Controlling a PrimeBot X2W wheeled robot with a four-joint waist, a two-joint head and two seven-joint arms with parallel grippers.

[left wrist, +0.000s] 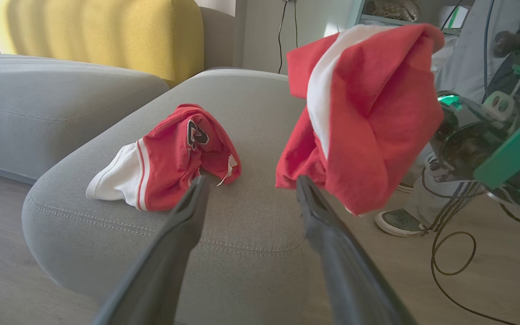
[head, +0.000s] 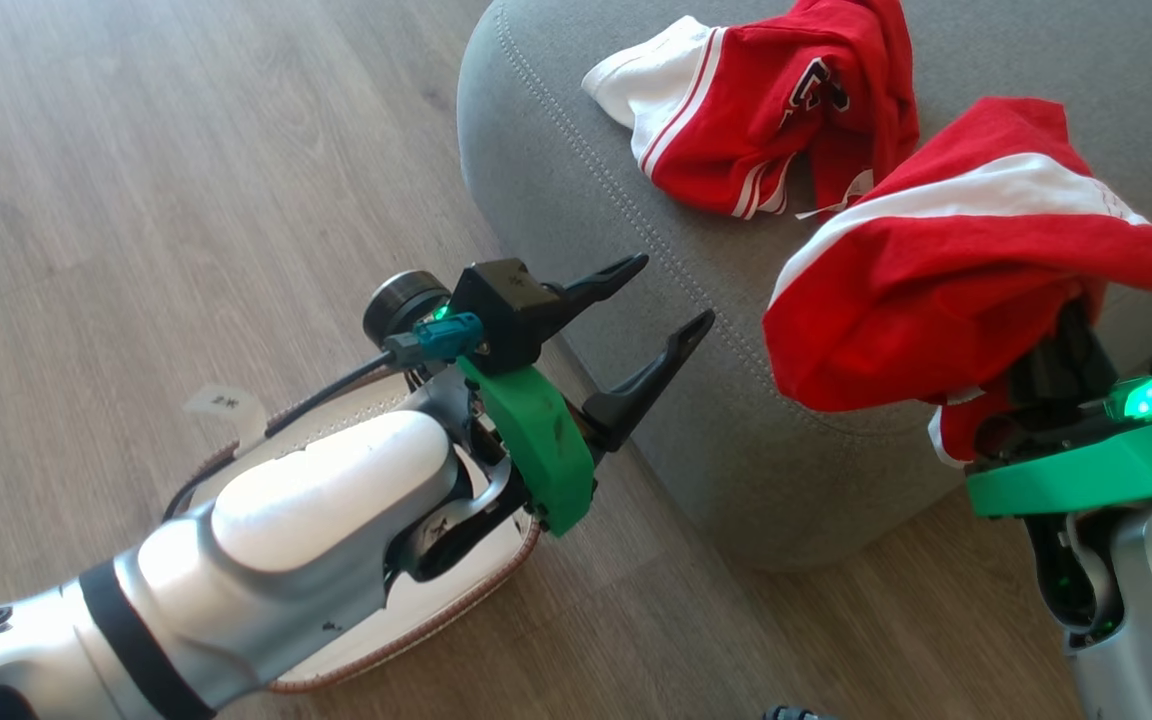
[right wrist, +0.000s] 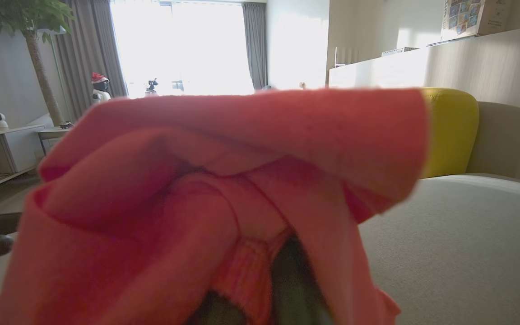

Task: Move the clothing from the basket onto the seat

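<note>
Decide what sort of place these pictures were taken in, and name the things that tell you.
Most likely a home living room: a large grey upholstered seat, a yellow cushioned backrest, a wood-look floor, and a tall curtained window with an indoor tree beside it.

seat (head: 576, 200): one red garment (head: 766, 110) lying on top | floor (head: 136, 150): seat and basket (head: 376, 635) standing on it

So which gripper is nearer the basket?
Left. The left gripper, open, hangs just past the basket, its forearm over it; the right gripper, shut on the red garment, is beyond the seat corner.
</note>
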